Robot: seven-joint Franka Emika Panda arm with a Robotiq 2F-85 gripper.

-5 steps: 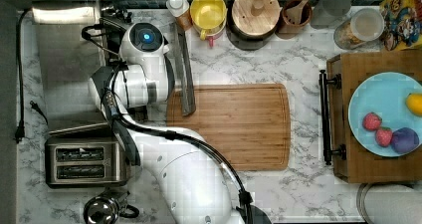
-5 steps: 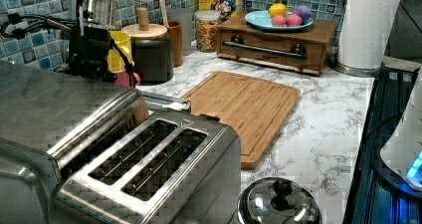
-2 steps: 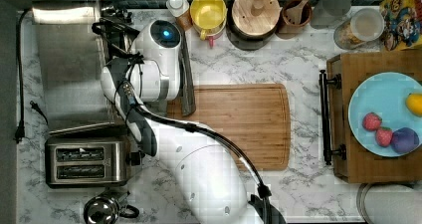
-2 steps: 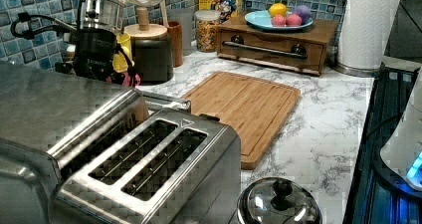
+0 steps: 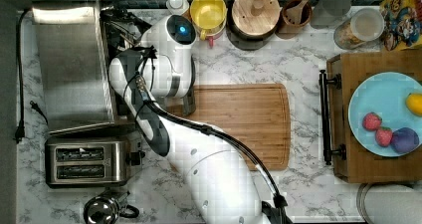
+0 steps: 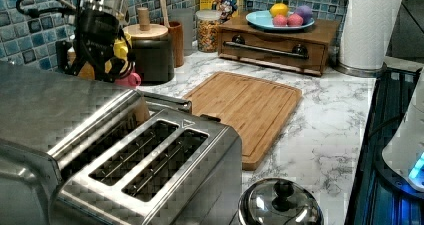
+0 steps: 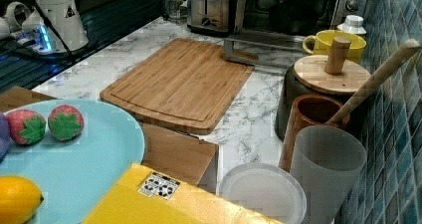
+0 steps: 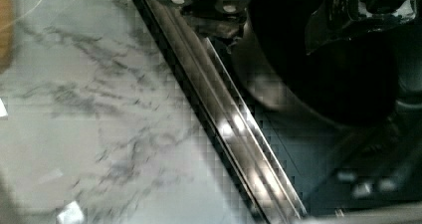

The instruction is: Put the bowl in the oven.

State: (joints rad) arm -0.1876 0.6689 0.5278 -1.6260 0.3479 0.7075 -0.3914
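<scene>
So the round black bowl (image 8: 343, 79) is right under my wrist camera, a dark curved shape hanging over the open glass door (image 8: 234, 129) of the big boxy stainless-steel toaster oven (image 5: 69, 64). I honestly can't tell just how it's sitting; the far side of it is pure shadow. In the right view there's a dark mass inside the oven mouth, which I take to be the bowl plus the hand.

The gripper (image 6: 97, 60) is down at the oven's front, just off the door edge in the left view. Are the fingers clamped on the rim or already let go? Already let go, though the black parts all blur together.

My read: the carry is basically done and the bowl is at or inside the opening. What's left is backing out.

Just behind the hand sits the yellow mug (image 5: 209, 10); the bamboo cutting board (image 5: 239, 119) is right beside the oven.
</scene>
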